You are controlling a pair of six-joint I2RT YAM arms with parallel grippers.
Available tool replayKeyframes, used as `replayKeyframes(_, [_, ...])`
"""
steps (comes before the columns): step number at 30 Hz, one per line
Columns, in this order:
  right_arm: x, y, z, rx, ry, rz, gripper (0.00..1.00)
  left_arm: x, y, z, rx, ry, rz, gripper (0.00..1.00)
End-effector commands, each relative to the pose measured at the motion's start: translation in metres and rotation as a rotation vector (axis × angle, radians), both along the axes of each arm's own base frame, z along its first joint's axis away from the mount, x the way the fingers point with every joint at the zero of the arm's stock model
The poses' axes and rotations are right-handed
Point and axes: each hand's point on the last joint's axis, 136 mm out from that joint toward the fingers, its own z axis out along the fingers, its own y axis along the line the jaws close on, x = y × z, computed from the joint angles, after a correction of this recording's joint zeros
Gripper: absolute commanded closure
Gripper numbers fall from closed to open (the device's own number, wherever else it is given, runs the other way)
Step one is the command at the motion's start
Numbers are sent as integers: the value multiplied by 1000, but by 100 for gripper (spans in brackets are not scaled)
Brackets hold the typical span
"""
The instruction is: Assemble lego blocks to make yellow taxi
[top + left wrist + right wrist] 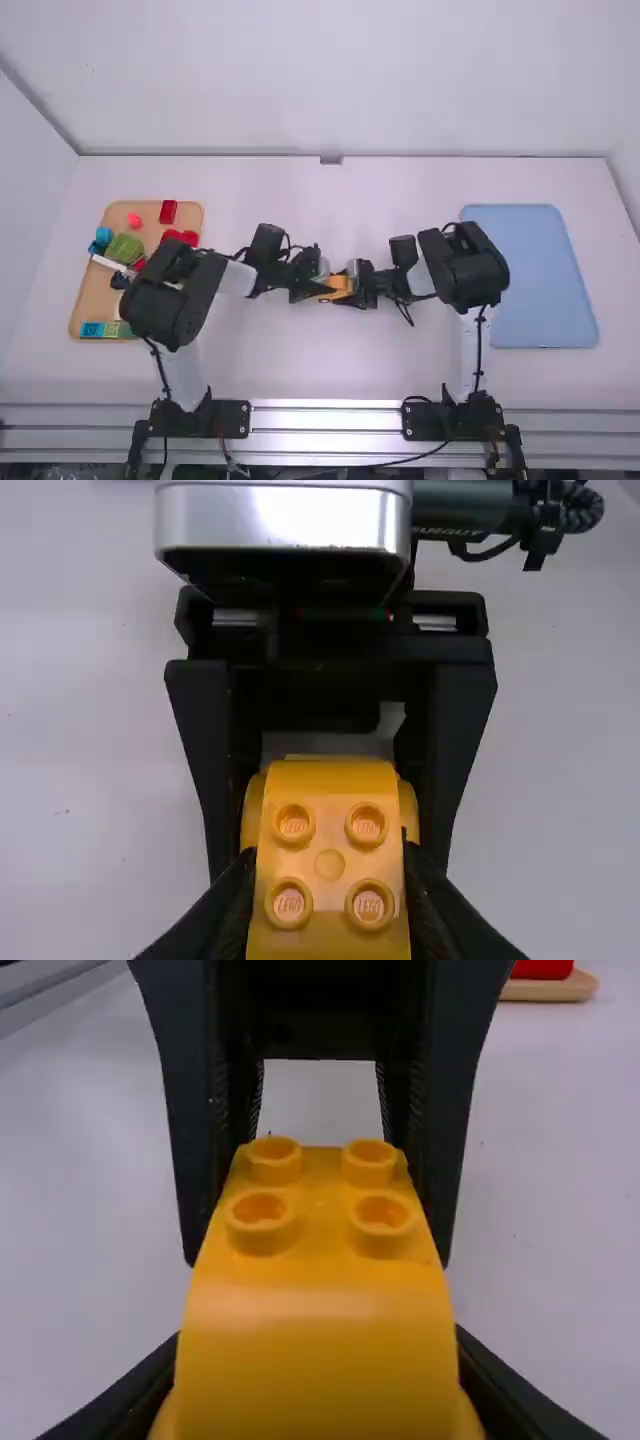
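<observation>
Item: yellow block (342, 287), one assembly or piece, between your two arms, over the middle of the worktop (330, 370).
Left hand (328, 880): pinching its studded end.
Right hand (318, 1360): pinching its opposite, rounded end.
Hazards, as judged: uneven pull between your arms could twist it or pop a joint; smooth curved sides could slip under a weak pinch; opening both together could drop it.

Left gripper (322, 288) faces right gripper (350, 292), both clamped.
</observation>
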Motion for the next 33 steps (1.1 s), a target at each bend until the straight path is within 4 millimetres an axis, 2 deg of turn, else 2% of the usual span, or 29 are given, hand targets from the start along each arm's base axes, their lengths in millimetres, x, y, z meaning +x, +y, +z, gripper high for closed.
replayKeyframes(1, [-2, -2, -14, -50, 7, -18, 55, -6, -6, -20, 95, 18, 20, 92])
replayKeyframes(6, [-2, -2, -14, -50, 11, -19, 55, -8, -6, -32, 192, 52, 35, 94])
replayKeyframes(10, [-2, -2, -14, -50, 10, -18, 55, -18, -2, -42, 293, 72, -13, 98])
replayKeyframes(14, [-2, -2, -14, -50, 10, -18, 55, -16, 3, -46, 328, 81, 4, 98])
replayKeyframes(17, [-2, -2, -14, -50, 10, -18, 55, -16, 1, -45, 316, 74, 0, 88])
replayKeyframes(21, [-2, -2, -14, -50, 11, -19, 55, -15, -5, -39, 277, 62, -15, 81])
replayKeyframes(25, [-2, -2, -14, -50, 14, -20, 55, -13, -8, -35, 255, 48, -21, 81])
replayKeyframes(27, [-2, -2, -14, -50, 15, -20, 55, -11, -10, -32, 243, 33, -23, 76])
replayKeyframes(30, [-2, -2, -14, -50, 14, -20, 55, -9, -14, -27, 213, 14, -33, 76])
replayKeyframes(32, [-2, -2, -14, -50, 14, -20, 55, -8, -15, -25, 200, 8, -37, 72])
replayKeyframes(33, [-2, -2, -14, -50, 14, -20, 55, -5, -14, -22, 185, 4, -34, 64])
